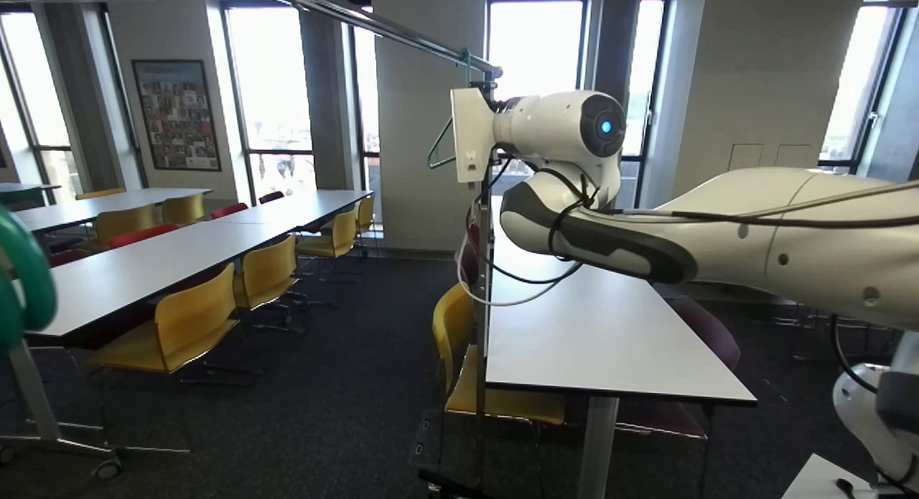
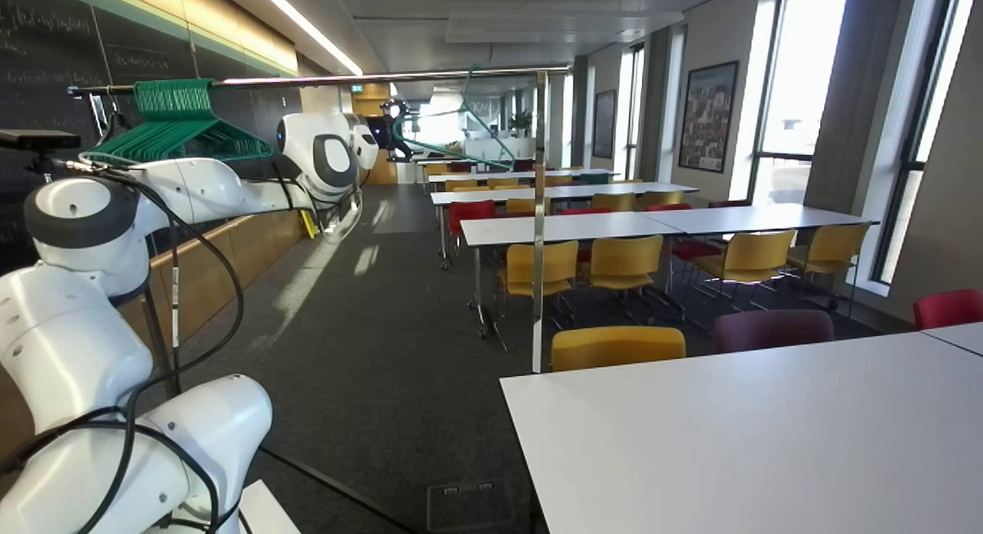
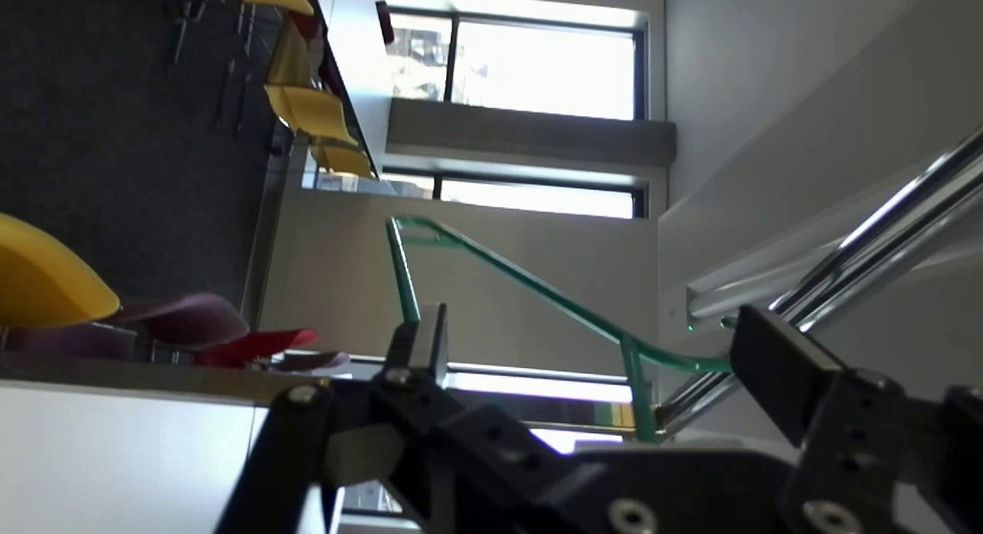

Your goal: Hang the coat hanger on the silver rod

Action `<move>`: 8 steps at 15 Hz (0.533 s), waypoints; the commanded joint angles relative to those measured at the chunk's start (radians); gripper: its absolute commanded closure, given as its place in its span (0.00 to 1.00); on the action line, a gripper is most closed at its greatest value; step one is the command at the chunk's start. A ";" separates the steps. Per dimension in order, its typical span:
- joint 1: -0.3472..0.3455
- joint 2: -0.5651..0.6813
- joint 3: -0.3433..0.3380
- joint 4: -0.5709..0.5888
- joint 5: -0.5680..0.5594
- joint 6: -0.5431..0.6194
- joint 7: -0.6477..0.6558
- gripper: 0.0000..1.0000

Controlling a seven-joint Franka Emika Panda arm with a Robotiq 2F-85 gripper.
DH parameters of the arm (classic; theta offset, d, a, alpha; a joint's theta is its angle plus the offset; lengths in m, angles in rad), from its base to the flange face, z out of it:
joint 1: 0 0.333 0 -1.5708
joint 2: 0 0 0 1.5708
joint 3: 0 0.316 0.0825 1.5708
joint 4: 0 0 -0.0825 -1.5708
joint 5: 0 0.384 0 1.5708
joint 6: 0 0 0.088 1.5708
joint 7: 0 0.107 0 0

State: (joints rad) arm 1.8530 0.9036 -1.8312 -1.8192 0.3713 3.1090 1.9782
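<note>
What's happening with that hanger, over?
Jaws wide open. Green hanger hooked over silver rod. Possible snag: hanger close to jaws, contact unclear.

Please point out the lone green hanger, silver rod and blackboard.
Lone green hanger (image 3: 541,290): wrist view, sloping shoulder.
Silver rod (image 2: 315,80): in an exterior view, middle stretch.
Blackboard (image 2: 142,59): in an exterior view, faint writing.

Yellow chairs (image 1: 195,316) beside white tables (image 1: 129,271)

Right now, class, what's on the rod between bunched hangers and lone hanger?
Nothing: an exterior view shows the silver rod bare from bunched hangers to coat hanger.
</note>
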 commanded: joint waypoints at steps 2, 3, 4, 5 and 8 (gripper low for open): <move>0.227 -0.216 -0.006 -0.097 0.037 0.078 -0.128 0.00; 0.273 -0.250 -0.013 -0.111 0.044 0.089 -0.149 0.00; 0.316 -0.274 -0.028 -0.125 0.050 0.105 -0.169 0.00; 0.374 -0.312 -0.050 -0.139 0.056 0.123 -0.197 0.00; 0.546 -0.381 -0.165 -0.149 0.081 0.031 -0.255 0.00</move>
State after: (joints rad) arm 2.2088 0.6551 -1.8880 -1.9424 0.4257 3.1925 1.8309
